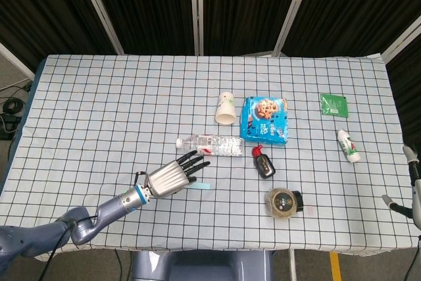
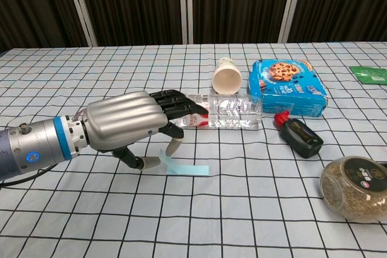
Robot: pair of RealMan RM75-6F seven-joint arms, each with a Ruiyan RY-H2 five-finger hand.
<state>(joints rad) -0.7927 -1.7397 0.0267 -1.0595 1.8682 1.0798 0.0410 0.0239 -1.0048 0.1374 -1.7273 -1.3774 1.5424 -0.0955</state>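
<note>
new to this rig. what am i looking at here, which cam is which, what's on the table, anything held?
It is a two-armed robot with human-like hands, at a table with a checked cloth. One picture looks down from its head, the other looks forward from its chest.

The left hand reaches low over the cloth, fingers apart, holding nothing; it is nearest a small light-blue strip and a plastic bottle lying on its side. The right hand only shows at the head view's edge.

Also there: a paper cup, a blue cookie pack, a small black bottle, a round jar, a green packet, a white tube.
</note>
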